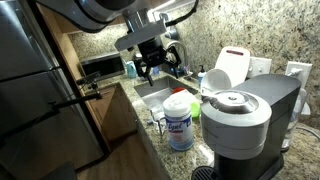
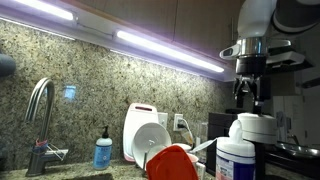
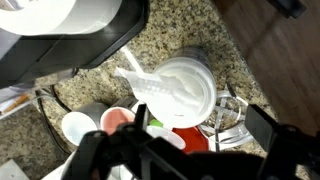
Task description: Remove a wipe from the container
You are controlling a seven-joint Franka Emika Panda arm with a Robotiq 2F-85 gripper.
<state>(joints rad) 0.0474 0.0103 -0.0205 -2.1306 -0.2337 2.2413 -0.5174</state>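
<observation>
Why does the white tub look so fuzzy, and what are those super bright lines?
In the wrist view the container is blurred and washed-out white; in an exterior view the under-cabinet light strips glare brightly above the granite wall.

We are in a kitchen. A speckled granite backsplash [image 2: 90,70] covers the wall, lit by bright light strips [image 2: 165,48] mounted under the wooden upper cabinets [image 2: 150,15]. The table [image 3: 175,40] is the same mottled granite, with a sink [image 1: 158,97] set into it and a curved metal faucet [image 2: 38,105] rising at its edge. In an exterior view we see a stainless refrigerator [image 1: 35,70] at one end, with wooden lower cabinets [image 1: 118,115] beside it. A white wall outlet [image 1: 298,72] sits on the backsplash.
</observation>
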